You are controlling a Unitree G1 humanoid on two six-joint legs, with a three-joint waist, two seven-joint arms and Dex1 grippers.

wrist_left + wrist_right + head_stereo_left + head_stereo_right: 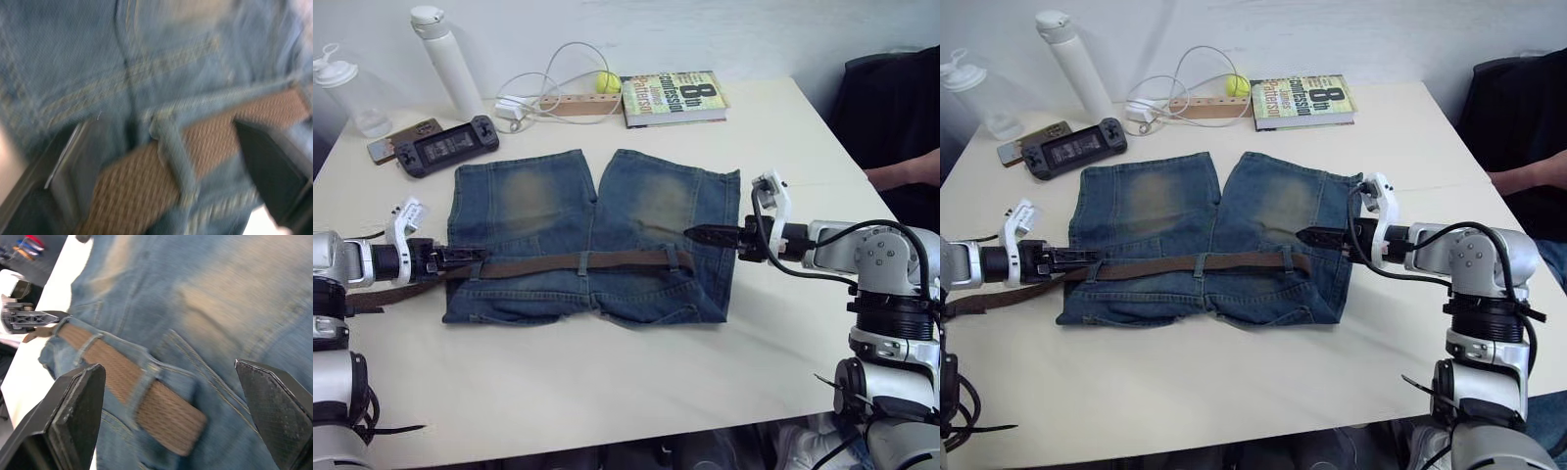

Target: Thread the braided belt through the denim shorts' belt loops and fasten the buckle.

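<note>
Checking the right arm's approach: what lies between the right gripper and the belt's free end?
In the right wrist view, only air lies between the open right gripper and the braided belt end; nothing else intervenes.

The left arm reaches in low from the near left, its left claw (460, 258) tilted steeply down, fingers spread. From the right, the right arm stretches level toward the left, its right claw (697, 234) hovering with fingers wide apart.
</note>
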